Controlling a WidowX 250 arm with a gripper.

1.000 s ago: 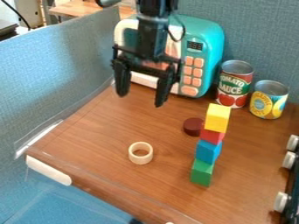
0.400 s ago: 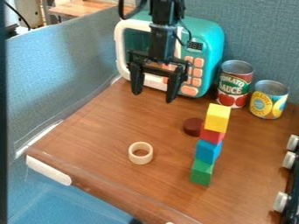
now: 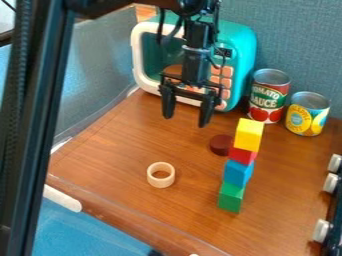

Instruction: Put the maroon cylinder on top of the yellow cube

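And at the back, a blue-grey, fabric-textured wall (image 3: 297,45) is standing behind the worktop (image 3: 120,150), while a similar side panel (image 3: 97,67) is slanting along the left, catching a soft, pale sheen. The worktop is showing off its warm brown wood grain, its front edge running diagonally down to the right. A white strip (image 3: 63,199) is sitting along that edge, with a bright blue surface (image 3: 80,230) spreading below. Up top, a patch of orange-brown (image 3: 143,12) is peeking past the panels.

Bright, soft light falls across the tabletop (image 3: 113,145).
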